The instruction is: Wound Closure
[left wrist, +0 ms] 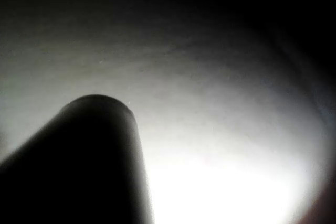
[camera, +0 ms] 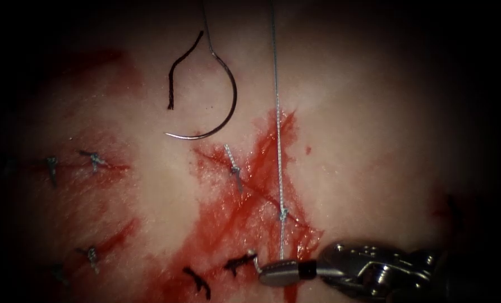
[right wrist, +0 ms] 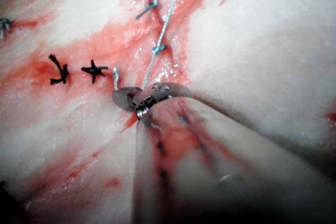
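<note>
My right tool (camera: pixel 286 273) comes in from the right, low and near, and its jaws are closed on the thread (camera: pixel 278 146). From there the thread runs up and far, across a knot (camera: pixel 283 214) on the cut (camera: pixel 250 191). The needle (camera: pixel 219 112) hangs from its thread, far and left of the knot, held by no jaws. Old stitches (camera: pixel 93 160) sit well off to the left. My left tool's shaft (left wrist: pixel 89 156) hangs over the tissue, I think.
</note>
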You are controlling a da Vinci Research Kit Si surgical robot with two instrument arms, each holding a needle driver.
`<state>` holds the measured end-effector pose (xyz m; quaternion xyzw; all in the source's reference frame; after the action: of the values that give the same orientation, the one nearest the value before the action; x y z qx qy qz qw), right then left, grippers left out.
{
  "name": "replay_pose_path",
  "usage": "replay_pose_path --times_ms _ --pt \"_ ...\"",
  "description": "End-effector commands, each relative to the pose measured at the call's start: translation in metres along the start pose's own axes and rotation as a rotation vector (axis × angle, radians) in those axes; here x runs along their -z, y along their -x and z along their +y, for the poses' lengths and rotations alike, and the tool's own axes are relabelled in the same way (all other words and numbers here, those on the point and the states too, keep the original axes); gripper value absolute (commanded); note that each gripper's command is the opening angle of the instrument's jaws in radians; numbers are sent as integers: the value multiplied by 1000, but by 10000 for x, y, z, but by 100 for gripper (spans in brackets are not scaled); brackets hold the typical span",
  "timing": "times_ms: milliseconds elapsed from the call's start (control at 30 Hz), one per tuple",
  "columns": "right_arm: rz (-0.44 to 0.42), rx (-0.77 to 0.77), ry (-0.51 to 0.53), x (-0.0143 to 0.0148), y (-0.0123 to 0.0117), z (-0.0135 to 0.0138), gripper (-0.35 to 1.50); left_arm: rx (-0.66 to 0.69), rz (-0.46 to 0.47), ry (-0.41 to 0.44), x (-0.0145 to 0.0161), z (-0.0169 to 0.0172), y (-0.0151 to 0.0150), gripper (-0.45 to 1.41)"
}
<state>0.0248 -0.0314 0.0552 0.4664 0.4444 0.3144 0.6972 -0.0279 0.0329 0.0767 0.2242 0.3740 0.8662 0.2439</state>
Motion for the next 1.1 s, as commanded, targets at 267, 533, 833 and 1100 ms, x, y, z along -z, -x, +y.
replay_pose_path --times_ms 267,533,833,1100 --pt "-26 -14 -53 -15 1 -6 -35 -211 -160 73 6 9 -60 -45" --pt "-58 -12 -96 -22 7 -16 -35 -244 -186 99 5 -15 -75 -45" --pt "-73 -42 -128 -27 13 -24 -35 -258 -166 74 4 -24 -83 -45" --pt "-93 -56 -150 -31 19 -26 -35 -196 -131 39 2 -46 -101 -45"
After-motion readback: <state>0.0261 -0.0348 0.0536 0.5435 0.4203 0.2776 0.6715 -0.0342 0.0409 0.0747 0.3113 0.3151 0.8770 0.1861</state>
